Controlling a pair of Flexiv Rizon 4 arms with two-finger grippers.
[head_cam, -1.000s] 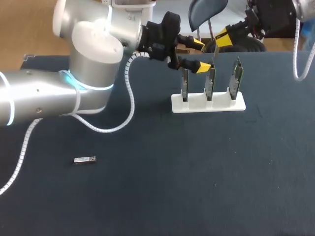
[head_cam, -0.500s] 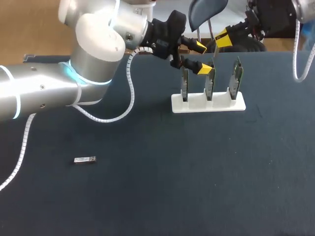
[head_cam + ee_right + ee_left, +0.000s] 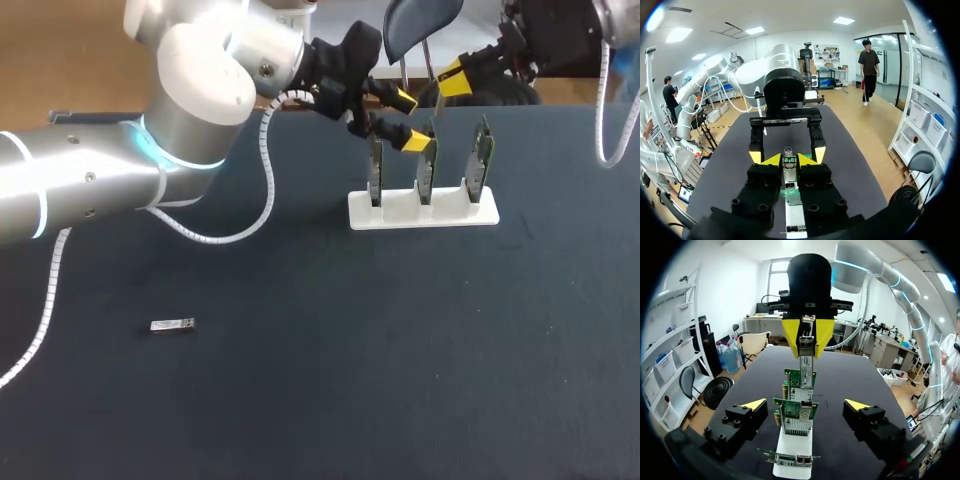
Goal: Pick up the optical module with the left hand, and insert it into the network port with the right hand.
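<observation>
A small silver optical module (image 3: 172,325) lies flat on the dark table at the front left, far from both grippers. My right gripper (image 3: 452,80) hangs above the far side of the white rack (image 3: 423,210). It is shut on a second optical module (image 3: 806,357), which hangs point-down over the upright network cards (image 3: 796,415). In the right wrist view that module (image 3: 788,167) sits between my right gripper's yellow tips (image 3: 789,160). My left gripper (image 3: 411,120) is open with nothing in it. It hovers at the rack's left end, its tips (image 3: 755,404) spread to either side of the card row.
The rack holds three green network cards standing in a row: the left card (image 3: 375,170), the middle card (image 3: 427,165) and the right card (image 3: 483,160). My left arm (image 3: 120,190) crosses the table's back left. The two grippers face each other closely over the rack.
My left arm's elbow and wrist have swung slightly up and back, with its open gripper staying by the rack's left end. The right arm and the loose module have not moved.
</observation>
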